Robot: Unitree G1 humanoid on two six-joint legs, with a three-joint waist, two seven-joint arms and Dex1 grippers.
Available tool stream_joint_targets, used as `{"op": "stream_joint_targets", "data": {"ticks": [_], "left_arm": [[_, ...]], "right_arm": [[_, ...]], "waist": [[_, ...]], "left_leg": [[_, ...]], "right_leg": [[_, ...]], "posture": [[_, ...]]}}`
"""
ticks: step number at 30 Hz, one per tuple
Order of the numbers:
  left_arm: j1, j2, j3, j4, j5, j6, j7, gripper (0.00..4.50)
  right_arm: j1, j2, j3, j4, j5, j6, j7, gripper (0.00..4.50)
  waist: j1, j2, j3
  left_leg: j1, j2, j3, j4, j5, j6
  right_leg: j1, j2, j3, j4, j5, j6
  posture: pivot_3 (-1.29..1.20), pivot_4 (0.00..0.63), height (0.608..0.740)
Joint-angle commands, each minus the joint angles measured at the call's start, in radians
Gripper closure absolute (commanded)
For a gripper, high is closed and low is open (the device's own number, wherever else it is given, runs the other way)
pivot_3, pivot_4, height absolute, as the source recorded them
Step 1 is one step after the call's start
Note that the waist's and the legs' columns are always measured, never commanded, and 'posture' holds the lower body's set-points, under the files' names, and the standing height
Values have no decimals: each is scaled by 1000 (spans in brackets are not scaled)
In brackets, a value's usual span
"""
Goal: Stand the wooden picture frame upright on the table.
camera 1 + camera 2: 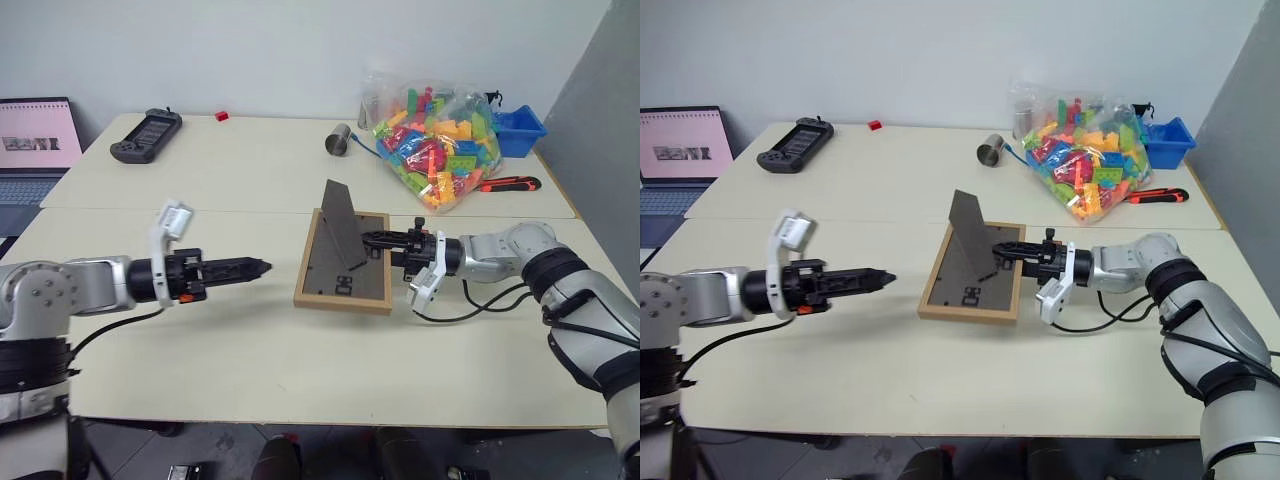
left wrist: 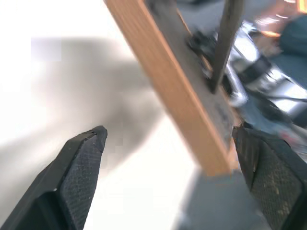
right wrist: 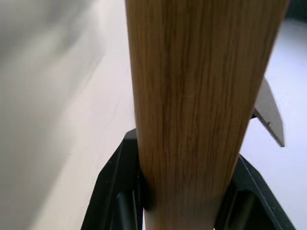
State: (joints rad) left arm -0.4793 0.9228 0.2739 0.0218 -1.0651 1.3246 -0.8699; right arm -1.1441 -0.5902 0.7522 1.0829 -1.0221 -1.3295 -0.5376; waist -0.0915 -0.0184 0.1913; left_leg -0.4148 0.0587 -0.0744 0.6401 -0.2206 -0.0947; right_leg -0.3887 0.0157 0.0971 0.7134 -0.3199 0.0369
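Note:
The wooden picture frame (image 1: 325, 272) is held face down above the middle of the table (image 1: 250, 360). Its dark grey back faces up and its easel stand (image 1: 343, 222) is folded out and sticks upward. My right gripper (image 1: 368, 240) reaches in level from the right and is shut on the frame's right edge. In the right wrist view the light-wood edge (image 3: 192, 96) sits between the black fingers (image 3: 120, 182). My left gripper (image 1: 262, 267) hovers to the left of the frame, apart from it. Its fingers (image 2: 81, 163) stand wide open, with the frame's edge (image 2: 168, 81) ahead of them.
At the back right lie a bag of colourful bricks (image 1: 440, 140), a blue bin (image 1: 520, 128), a metal cup (image 1: 339, 139) on its side and a utility knife (image 1: 510, 184). A game controller (image 1: 147, 135), a small red block (image 1: 221, 116) and a laptop (image 1: 35, 140) are at the back left.

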Motion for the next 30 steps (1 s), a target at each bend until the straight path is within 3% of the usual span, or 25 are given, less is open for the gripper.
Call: {"op": "stream_joint_targets", "data": {"ticks": [1,4,5,8,11,15,30], "left_arm": [[69,9,79,-124,61,-130,19,52],[120,-38,122,-219,113,-227,109,52],[133,-48,132,-250,113,-236,126,52],[178,-57,152,-340,101,-244,149,52],[242,-47,172,-420,98,-253,155,52],[276,-52,200,-438,139,-303,191,52],[335,-58,201,-446,180,-363,203,52]], "right_arm": [[-5,95,-130,180,375,-79,357,3213],[127,234,-307,-37,1005,369,1038,3213],[153,262,-347,-118,1141,509,1184,3213],[186,309,-447,-302,1357,916,1417,3213],[177,342,-507,-375,1452,1207,1506,3213],[149,394,-559,-359,1482,1395,1561,3213],[148,532,-621,-92,1322,1353,1599,3213]], "waist": [[-2,0,0],[5,-4,-1],[3,-6,-1],[6,-3,1],[11,-2,1],[11,-2,1],[8,-3,1]], "left_leg": [[0,0,0,0,0,0],[0,1,-1,0,0,0],[2,3,-1,-1,0,0],[5,4,-2,-1,0,0],[5,3,-3,-1,0,0],[5,3,-3,-2,0,0],[5,3,1,-8,0,0]], "right_leg": [[0,0,0,0,0,0],[1,0,-2,0,0,0],[4,0,-2,-1,0,0],[7,0,-4,1,0,0],[6,0,-6,1,0,0],[6,1,-6,0,0,0],[1,1,-3,-1,-1,-1]], "posture": [[0,150,740],[0,150,740],[0,150,740],[0,150,740],[0,150,740],[0,150,740],[0,150,740]]}}
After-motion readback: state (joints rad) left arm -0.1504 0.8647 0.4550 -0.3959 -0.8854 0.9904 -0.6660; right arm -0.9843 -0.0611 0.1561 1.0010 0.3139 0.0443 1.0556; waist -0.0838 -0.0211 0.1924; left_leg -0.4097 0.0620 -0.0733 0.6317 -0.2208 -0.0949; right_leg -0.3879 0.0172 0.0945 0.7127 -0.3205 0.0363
